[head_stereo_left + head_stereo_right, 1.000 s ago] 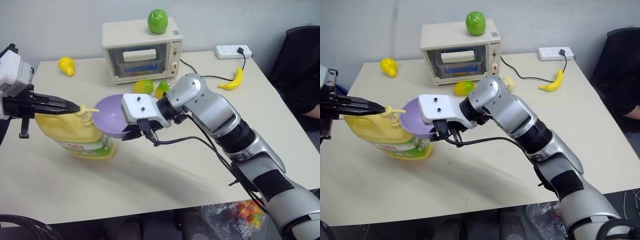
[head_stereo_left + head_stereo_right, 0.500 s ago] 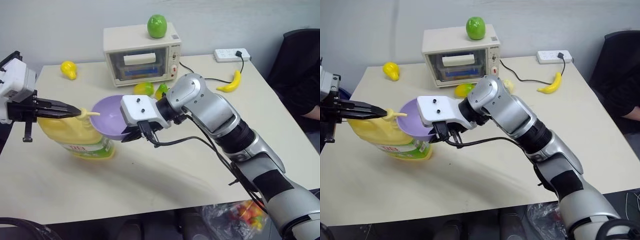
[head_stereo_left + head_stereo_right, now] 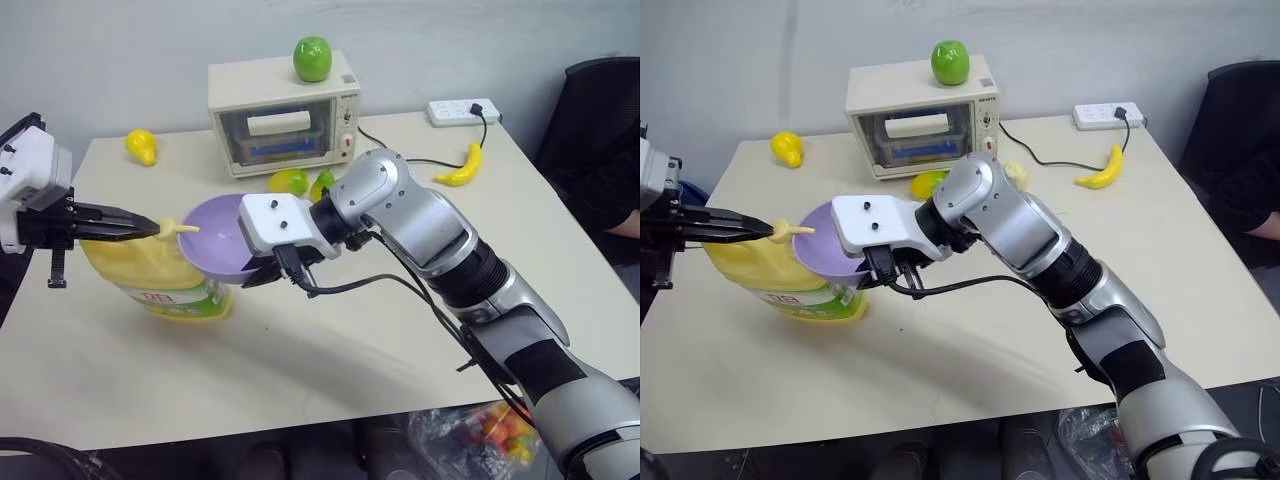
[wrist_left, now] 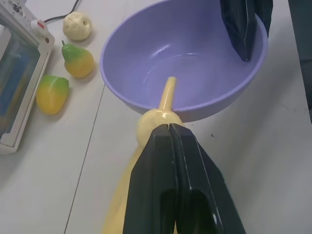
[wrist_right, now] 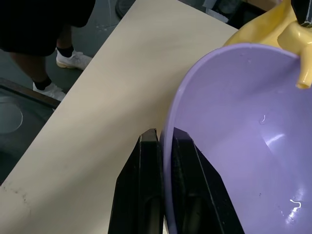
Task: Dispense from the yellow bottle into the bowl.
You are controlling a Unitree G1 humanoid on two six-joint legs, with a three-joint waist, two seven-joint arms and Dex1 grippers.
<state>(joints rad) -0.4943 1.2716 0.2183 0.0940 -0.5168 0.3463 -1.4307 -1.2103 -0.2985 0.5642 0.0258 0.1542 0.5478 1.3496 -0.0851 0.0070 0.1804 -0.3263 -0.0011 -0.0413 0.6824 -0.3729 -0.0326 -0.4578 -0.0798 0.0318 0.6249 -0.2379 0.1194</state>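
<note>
The yellow bottle [image 3: 150, 268] stands near the table's left side, its pump head [image 4: 155, 121] under the tips of my left gripper [image 3: 150, 227]. That gripper is shut and rests on the pump head, holding nothing. The pump's nozzle [image 4: 168, 92] reaches over the rim of the lavender bowl [image 3: 215, 240]. My right gripper [image 5: 163, 134] is shut on the bowl's rim, one finger inside and one outside. It holds the bowl tilted up against the bottle. A thin wet trace shows inside the bowl [image 4: 190, 68].
A cream toaster oven [image 3: 280, 110] with a green apple [image 3: 312, 58] on top stands at the back. Toy fruits [image 3: 290, 181] lie behind the bowl. A yellow pear [image 3: 141, 146] lies back left. A banana [image 3: 463, 166] and a power strip [image 3: 463, 108] lie back right. A person's dark sleeve [image 3: 610, 190] is at the right edge.
The whole picture has shifted a little. My left gripper has sunk slightly on the pump head. The bowl stays clamped beside the bottle.
</note>
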